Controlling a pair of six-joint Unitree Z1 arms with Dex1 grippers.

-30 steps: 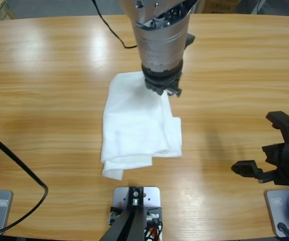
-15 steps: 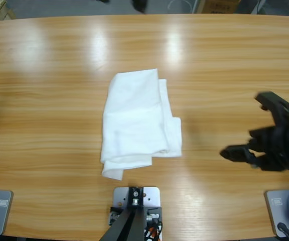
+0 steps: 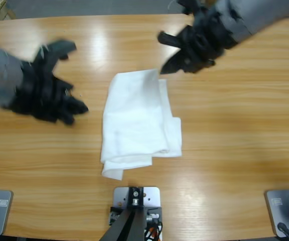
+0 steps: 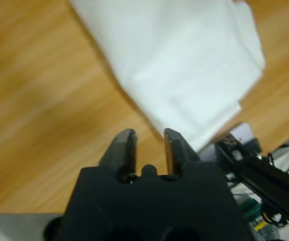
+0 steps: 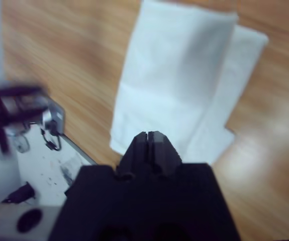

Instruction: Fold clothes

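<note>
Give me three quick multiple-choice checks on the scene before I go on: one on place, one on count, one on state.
1. Where does the T-shirt lie?
A. near the middle of the table
B. hanging over the table's far edge
C. on the floor

2. How many black hands show in the high view?
A. none
B. one
C. two

3. What state is the T-shirt in?
A. spread out flat with both sleeves showing
B. folded into a compact bundle, held by no hand
C. lifted off the table in a hand

Answers:
1 A: the T-shirt rests on the table, with bare wood all around it.
2 C: the left hand comes in from one side, the right hand from an upper corner.
3 B: layered edges show, and both hands are apart from the cloth.
</note>
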